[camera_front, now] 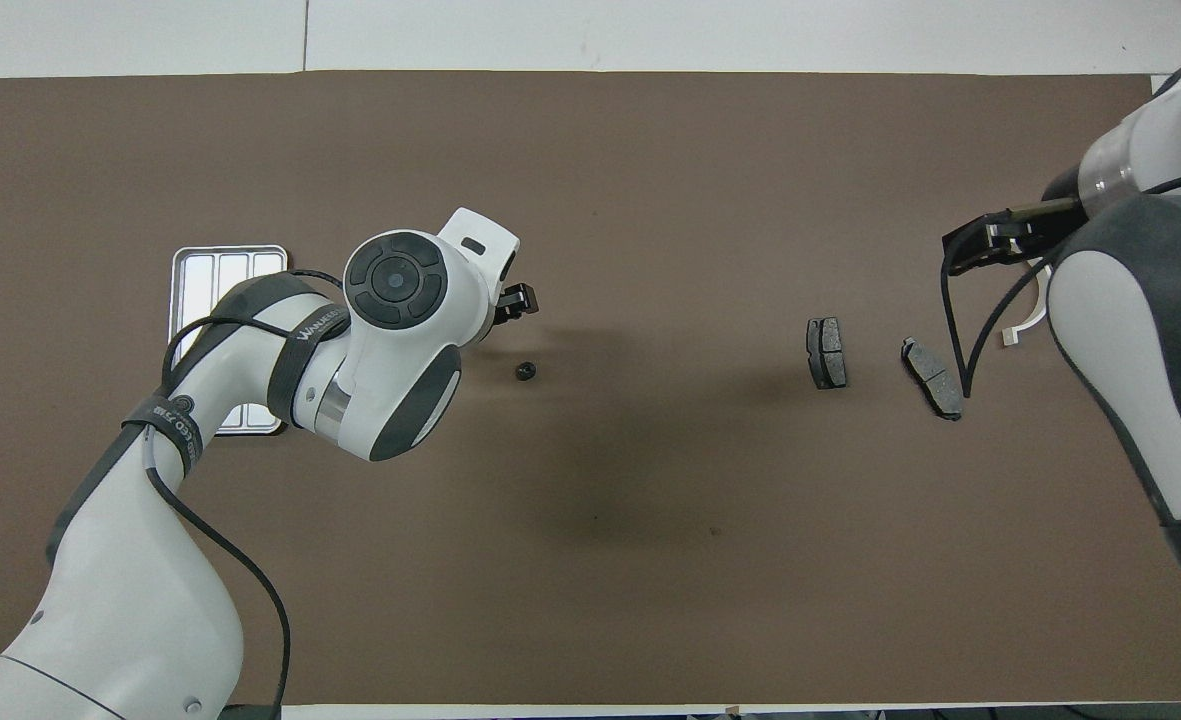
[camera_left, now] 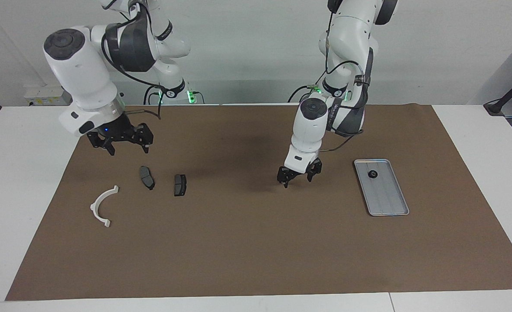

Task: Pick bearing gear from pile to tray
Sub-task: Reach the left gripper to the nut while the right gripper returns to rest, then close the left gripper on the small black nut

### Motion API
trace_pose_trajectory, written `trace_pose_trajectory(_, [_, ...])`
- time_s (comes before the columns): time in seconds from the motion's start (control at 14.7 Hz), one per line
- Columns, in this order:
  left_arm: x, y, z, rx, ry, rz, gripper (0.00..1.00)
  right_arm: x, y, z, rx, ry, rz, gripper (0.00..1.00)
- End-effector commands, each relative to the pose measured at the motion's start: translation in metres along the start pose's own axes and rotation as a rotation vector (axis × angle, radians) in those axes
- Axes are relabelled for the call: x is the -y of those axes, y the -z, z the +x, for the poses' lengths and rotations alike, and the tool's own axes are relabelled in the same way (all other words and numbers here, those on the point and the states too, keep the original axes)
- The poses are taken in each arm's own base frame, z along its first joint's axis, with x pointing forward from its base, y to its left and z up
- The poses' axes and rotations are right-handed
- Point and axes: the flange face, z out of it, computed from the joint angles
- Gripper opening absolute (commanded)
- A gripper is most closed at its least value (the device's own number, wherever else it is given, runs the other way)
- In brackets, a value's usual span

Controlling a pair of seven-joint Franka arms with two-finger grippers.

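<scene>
**One gear in the tray, one left on the mat**

One small black gear (camera_left: 372,174) already lies in the tray (camera_left: 388,209), toward the tray's end nearer the robots. The tray sits toward the left arm's end of the bench (camera_left: 477,143), well clear of the bench's long edges.

A second gear (camera_front: 524,372) rests loose on the brown mat (camera_left: 256,251), about midway along the bench. In the facing view the left pincer (camera_left: 298,175) hides it; the overhead view shows it bare, just beside that pincer. The left pincer hangs low over the spot with its fingers spread and nothing between them, so the pick looks about to start, not made.

The right pincer (camera_left: 119,141) is likewise released and empty, raised over the mat near the two brake pads (camera_left: 147,177) and white arc (camera_left: 103,206) at the right arm's end; that arm is moving away, up and toward its own end.

Judged so, roughly half is done: the loose gear remains to be gripped, carried and dropped in the tray.
</scene>
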Motion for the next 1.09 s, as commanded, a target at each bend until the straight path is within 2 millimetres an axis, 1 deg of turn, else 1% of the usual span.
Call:
trace_pose_trajectory(0.0, [-0.021, -0.005, -0.017, -0.015, 0.019, 0.013, 0.98, 0.002, 0.027, -0.032, 0.016, 0.021, 0.024, 1.0])
trace_pose_trajectory(0.14, [-0.037, -0.004, -0.034, -0.009, 0.019, 0.015, 0.98, 0.001, 0.047, -0.049, 0.021, 0.018, 0.024, 1.0])
trace_pose_trajectory(0.27, [-0.042, -0.005, -0.041, -0.007, 0.011, 0.016, 0.98, 0.001, 0.064, -0.063, 0.032, 0.014, 0.024, 1.0])
trace_pose_trajectory(0.34, [-0.044, -0.006, -0.045, -0.006, 0.009, 0.017, 0.98, 0.001, 0.068, -0.067, 0.041, 0.012, 0.024, 1.0])
trace_pose_trajectory(0.61, [-0.036, -0.019, -0.055, 0.0, 0.001, 0.023, 0.97, -0.001, 0.075, -0.074, 0.046, 0.008, 0.009, 1.0])
trace_pose_trajectory(0.75, [-0.031, -0.027, -0.061, 0.001, -0.001, 0.022, 0.97, -0.003, 0.076, -0.072, 0.034, 0.004, 0.006, 1.0])
trace_pose_trajectory(1.02, [-0.026, -0.036, -0.07, 0.009, -0.003, 0.026, 0.96, -0.006, 0.078, -0.068, 0.001, 0.0, -0.007, 1.0])
